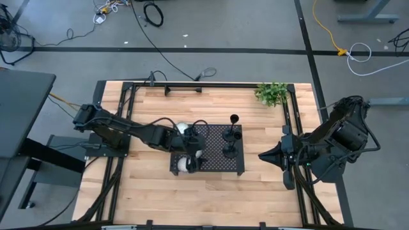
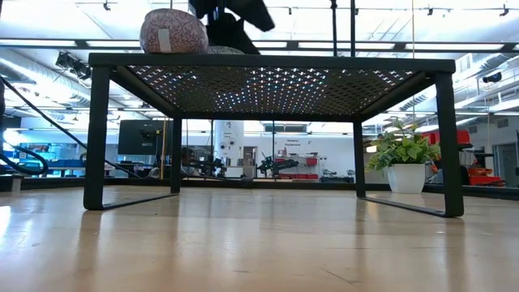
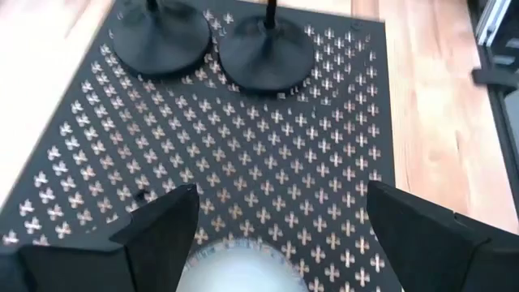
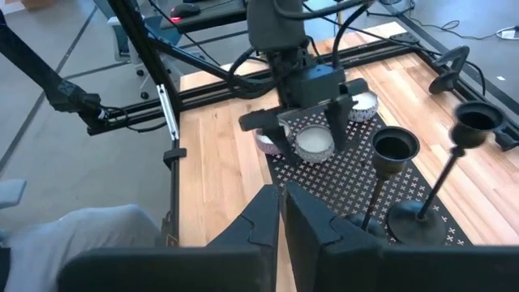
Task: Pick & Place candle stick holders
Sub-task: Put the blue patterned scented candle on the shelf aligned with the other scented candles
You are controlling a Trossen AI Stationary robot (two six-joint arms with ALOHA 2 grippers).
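Where stems of candle stick holders [image 3: 211, 45] are cropped, left tool [image 3: 276, 235] gapes, right tool [image 4: 281, 212] closed empty.

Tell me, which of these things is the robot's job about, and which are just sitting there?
Part of the job:
- candle holders, standing on the black stand
- small round white-topped pots on the stand
- left gripper, open above the stand
- right gripper, shut, waiting off to the right

Just there:
- potted plant
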